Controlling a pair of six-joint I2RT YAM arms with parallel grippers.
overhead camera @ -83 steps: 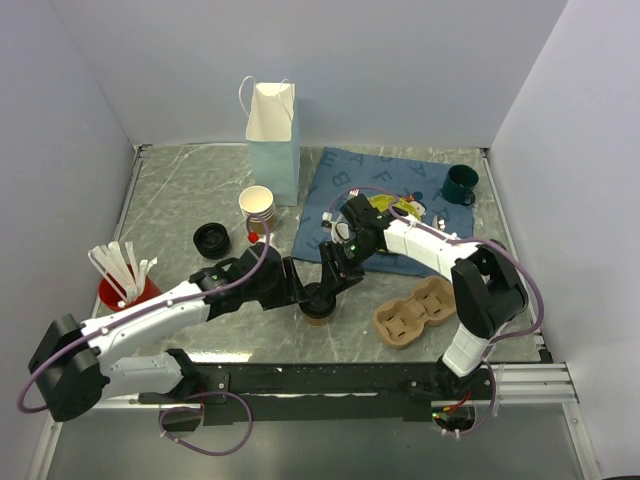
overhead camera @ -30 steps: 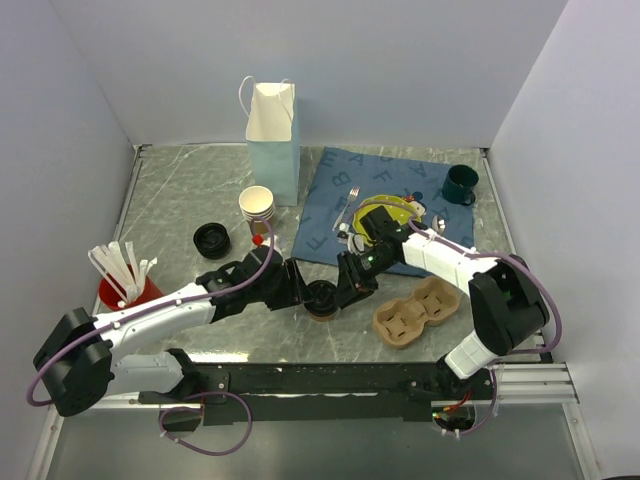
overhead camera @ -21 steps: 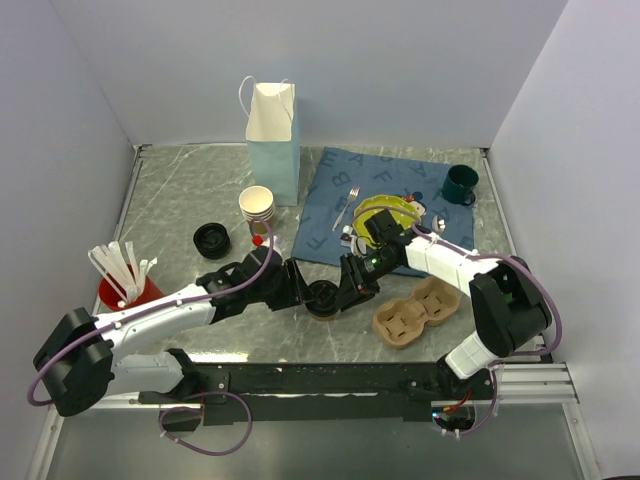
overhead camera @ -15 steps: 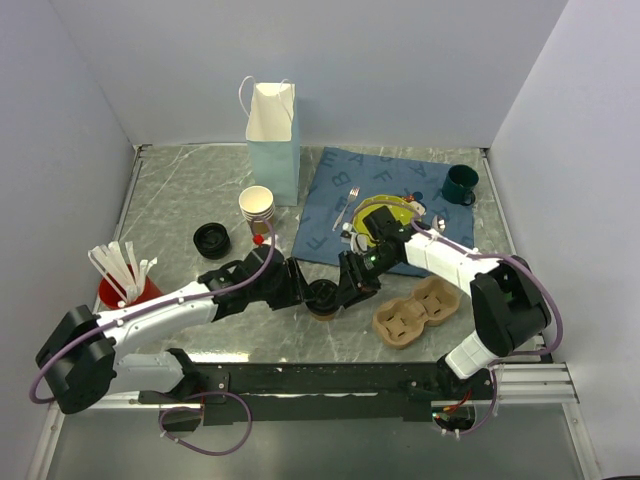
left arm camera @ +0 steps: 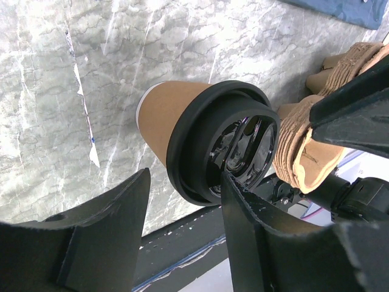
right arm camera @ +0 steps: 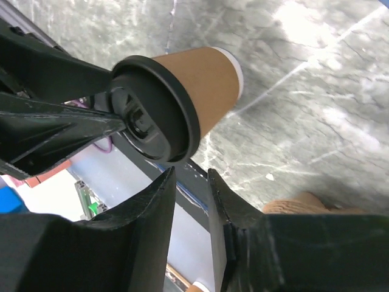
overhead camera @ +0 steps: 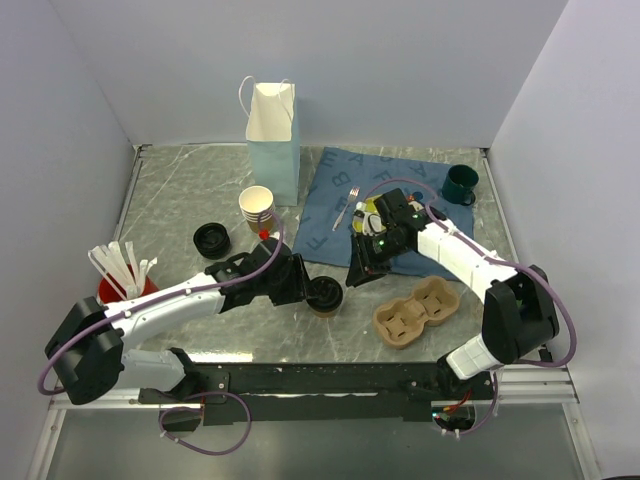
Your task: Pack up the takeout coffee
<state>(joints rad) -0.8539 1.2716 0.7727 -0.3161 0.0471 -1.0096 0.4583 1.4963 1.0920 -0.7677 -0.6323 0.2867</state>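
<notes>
The takeout coffee [overhead camera: 323, 296], a brown paper cup with a black lid, stands upright on the marble between my two grippers. My left gripper [overhead camera: 305, 288] is at its left side and open. In the left wrist view the cup [left arm camera: 182, 115] lies just past the fingertips, and the right finger [left arm camera: 255, 237] overlaps the lid rim. My right gripper [overhead camera: 357, 275] hangs just right of the cup and a little above it, open by a narrow gap with nothing in it. The right wrist view shows the cup [right arm camera: 213, 79] beyond its fingers [right arm camera: 152, 231].
A pale blue paper bag [overhead camera: 273, 140] stands open at the back. A cardboard cup carrier [overhead camera: 415, 312] lies right of the cup. Also here are stacked paper cups [overhead camera: 257, 208], black lids [overhead camera: 211, 239], a red cup of straws [overhead camera: 125, 285], a blue cloth [overhead camera: 330, 200] and a green mug [overhead camera: 460, 184].
My right gripper has drawn back from the lid, up and to the right. The cup and my left gripper have stayed almost where they were.
</notes>
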